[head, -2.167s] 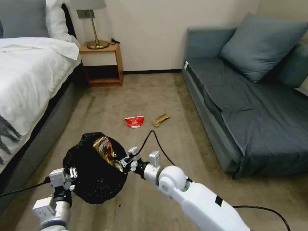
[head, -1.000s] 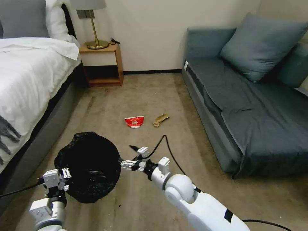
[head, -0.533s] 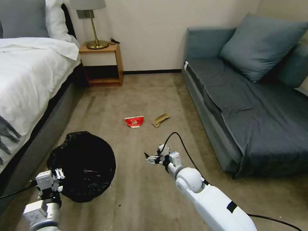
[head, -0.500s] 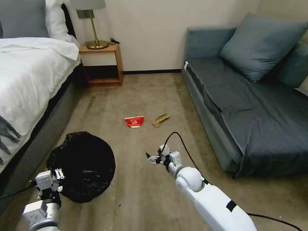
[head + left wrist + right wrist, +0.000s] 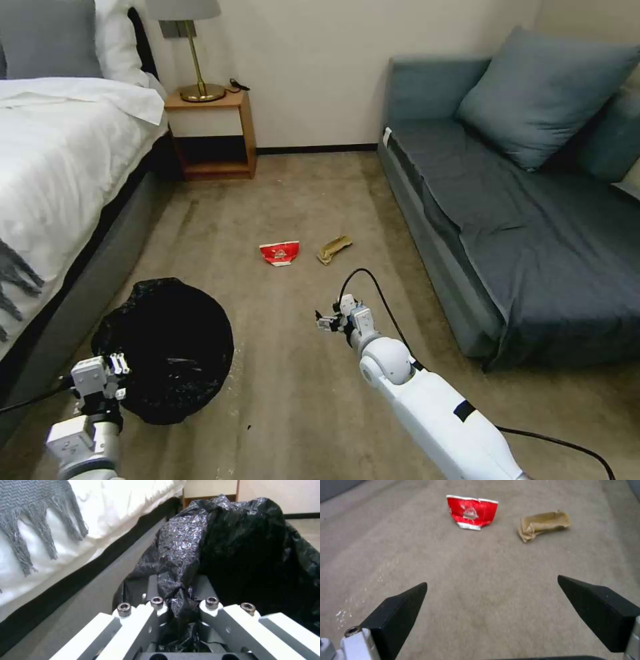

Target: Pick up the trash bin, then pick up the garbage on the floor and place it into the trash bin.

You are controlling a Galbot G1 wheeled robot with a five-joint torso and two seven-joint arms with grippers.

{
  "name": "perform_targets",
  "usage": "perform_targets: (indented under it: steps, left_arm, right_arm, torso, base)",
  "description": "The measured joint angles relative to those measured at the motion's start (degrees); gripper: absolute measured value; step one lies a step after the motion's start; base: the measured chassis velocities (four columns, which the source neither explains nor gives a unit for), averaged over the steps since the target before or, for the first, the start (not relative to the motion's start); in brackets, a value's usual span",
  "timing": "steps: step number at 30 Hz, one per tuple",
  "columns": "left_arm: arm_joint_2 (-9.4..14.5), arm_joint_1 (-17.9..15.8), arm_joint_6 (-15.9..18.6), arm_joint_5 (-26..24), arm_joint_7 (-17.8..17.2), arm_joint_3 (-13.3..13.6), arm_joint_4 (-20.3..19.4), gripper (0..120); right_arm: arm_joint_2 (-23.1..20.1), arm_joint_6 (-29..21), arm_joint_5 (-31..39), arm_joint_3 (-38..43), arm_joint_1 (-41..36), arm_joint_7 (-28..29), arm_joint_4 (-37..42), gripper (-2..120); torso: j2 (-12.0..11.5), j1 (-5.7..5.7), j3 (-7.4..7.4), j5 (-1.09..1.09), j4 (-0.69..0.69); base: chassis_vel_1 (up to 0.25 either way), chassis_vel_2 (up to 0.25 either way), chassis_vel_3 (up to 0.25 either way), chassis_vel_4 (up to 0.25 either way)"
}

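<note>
The red-and-white snack bag [image 5: 471, 512] lies flat on the carpet [image 5: 293, 193], ahead of the right hand [image 5: 491, 600] and a little toward its left finger; the tan paper scrap [image 5: 542, 524] lies just beside the bag, ahead and toward the right finger. In the right wrist view both pieces sit beyond the fingertips, well apart from them, with bare carpet between. The scrap's long axis runs roughly across the hand's line of reach, one end kinked; the bag is about as broad as it is long, its torn white edge nearest the hand. The right hand [image 5: 329, 322] is spread wide and holds nothing.

Off to that hand's left, the left hand [image 5: 117, 365] is clamped on a fold of the black liner at the rim of the trash bin [image 5: 163, 347], holding the bin low beside the bed [image 5: 60, 153]; the left wrist view shows plastic bunched between its fingers [image 5: 213, 610].

By my judgement the right hand is the nearer to both pieces, and must travel straight forward and down.
</note>
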Motion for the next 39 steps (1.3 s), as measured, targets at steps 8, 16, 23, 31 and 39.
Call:
perform_targets:
  steps: [8, 16, 23, 31, 39]
  left_arm:
    - [0.51, -0.35, 0.00, -0.74, 0.00, -0.05, 0.50, 7]
    - [0.54, -0.48, 0.00, -0.79, 0.00, -0.06, 0.69, 7]
    - [0.49, -0.60, 0.00, -0.79, 0.06, 0.04, 0.71, 7]
    - [0.74, -0.61, 0.12, -0.73, 0.22, -0.01, 0.71, 7]
    - [1.08, -0.66, 0.18, -0.76, 0.38, -0.01, 0.91, 7]
  right_arm:
    - [0.62, 0.28, 0.19, -0.43, 1.11, 0.48, -1.20, 100]
    - [0.56, 1.07, 0.24, -0.51, 1.55, 0.50, -2.14, 100]
    - [0.35, 1.27, 0.27, -0.62, 1.69, 0.47, -2.43, 100]
    - [0.17, 1.38, 0.14, -0.84, 1.79, 0.33, -2.57, 100]
    - [0.25, 1.37, -0.24, -1.01, 1.81, 0.29, -2.57, 100]
  torso:
    - [0.00, 0.00, 0.00, 0.00, 0.00]
    - [0.00, 0.00, 0.00, 0.00, 0.00]
    - [0.00, 0.00, 0.00, 0.01, 0.00]
    - [0.00, 0.00, 0.00, 0.00, -0.01]
    - [0.00, 0.00, 0.00, 0.00, -0.01]
  base:
    - [0.000, 0.000, 0.000, 0.000]
    - [-0.001, 0.008, 0.005, -0.001]
    - [-0.055, 0.072, 0.067, -0.074]
    - [-0.093, 0.095, 0.086, -0.093]
    - [-0.076, 0.080, 0.076, -0.071]
